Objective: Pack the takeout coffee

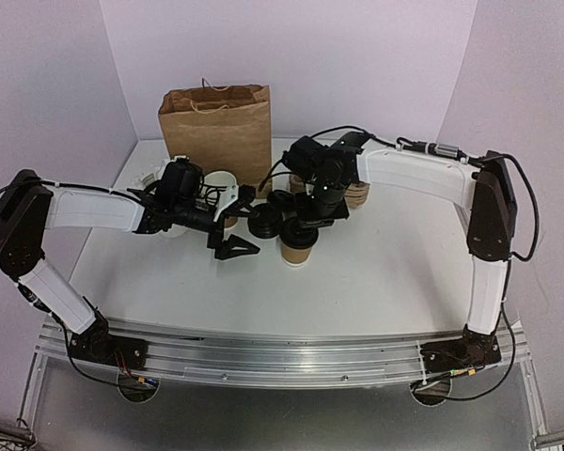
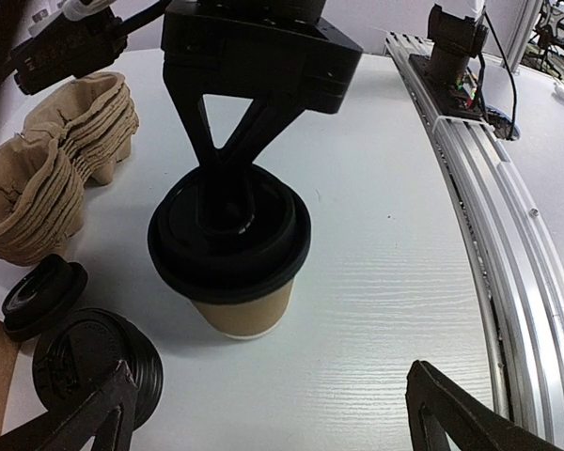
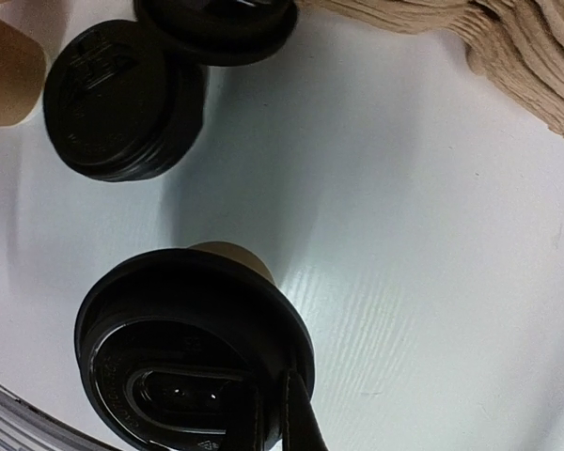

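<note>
**Table layout, seen from above**

The takeout coffee [image 1: 298,246] stands near the middle of the table [image 1: 385,272]. The stacked lids [image 1: 263,224] lie just to its left. The paper bag [image 1: 216,127] stands behind them at the far edge, and the cardboard sleeve stack [image 1: 357,194] is behind and to the right.

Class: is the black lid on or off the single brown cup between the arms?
On. The black lid caps the brown cup, its rim seated around the cup's top, in both wrist views.

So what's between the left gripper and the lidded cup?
Only bare table separates the left gripper from the lidded cup, shown in left wrist view.
</note>
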`<state>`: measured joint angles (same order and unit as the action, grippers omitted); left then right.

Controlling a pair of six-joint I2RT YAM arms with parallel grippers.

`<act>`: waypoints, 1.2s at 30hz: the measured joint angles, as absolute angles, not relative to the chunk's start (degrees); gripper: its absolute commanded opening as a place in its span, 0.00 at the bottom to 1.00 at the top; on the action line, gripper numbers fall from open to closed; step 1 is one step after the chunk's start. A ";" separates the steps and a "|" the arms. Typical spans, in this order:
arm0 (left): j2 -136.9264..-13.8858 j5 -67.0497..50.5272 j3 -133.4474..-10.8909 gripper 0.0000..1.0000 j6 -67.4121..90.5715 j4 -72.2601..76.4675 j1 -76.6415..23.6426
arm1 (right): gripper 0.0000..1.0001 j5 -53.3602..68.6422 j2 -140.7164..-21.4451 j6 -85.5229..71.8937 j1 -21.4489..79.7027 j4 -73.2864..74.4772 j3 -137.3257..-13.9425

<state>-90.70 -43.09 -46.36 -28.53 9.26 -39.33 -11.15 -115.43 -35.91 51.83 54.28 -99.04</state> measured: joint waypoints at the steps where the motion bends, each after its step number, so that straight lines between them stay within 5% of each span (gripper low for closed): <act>1: -90.70 -43.09 -46.33 1.00 -28.53 9.40 -39.33 | 0.00 -11.24 -115.02 -35.99 51.45 54.57 -98.58; 27: -89.84 -41.89 -45.19 1.00 -28.95 10.61 -39.31 | 0.00 -17.79 -102.26 -35.69 39.13 60.20 -90.45; 36: -89.50 -41.34 -45.19 1.00 -28.91 10.59 -38.94 | 0.00 -19.08 -97.20 -31.51 22.63 62.36 -85.80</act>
<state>-89.50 -41.34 -45.19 -28.91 10.59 -38.94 -19.08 -97.20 -31.51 22.63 62.36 -85.80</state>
